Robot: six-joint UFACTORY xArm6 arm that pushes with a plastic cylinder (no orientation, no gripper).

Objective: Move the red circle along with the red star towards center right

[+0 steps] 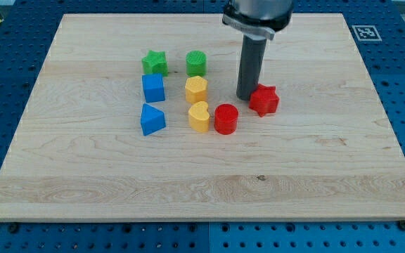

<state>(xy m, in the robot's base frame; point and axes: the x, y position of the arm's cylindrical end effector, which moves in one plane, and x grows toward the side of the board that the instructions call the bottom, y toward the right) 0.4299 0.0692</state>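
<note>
The red circle [226, 119] stands near the board's middle, just right of the yellow heart [199, 117]. The red star [264, 100] lies up and to the right of the red circle, a small gap apart. My tip [246, 96] is down on the board, touching the red star's left side. It sits above and to the right of the red circle. The dark rod rises from the tip to the view's top.
A green star [155, 62], a green circle [196, 63], a blue cube [152, 88], a yellow hexagon [196, 90] and a blue triangle-like block [152, 119] stand left of the rod. The wooden board [315, 176] ends in blue pegboard on all sides.
</note>
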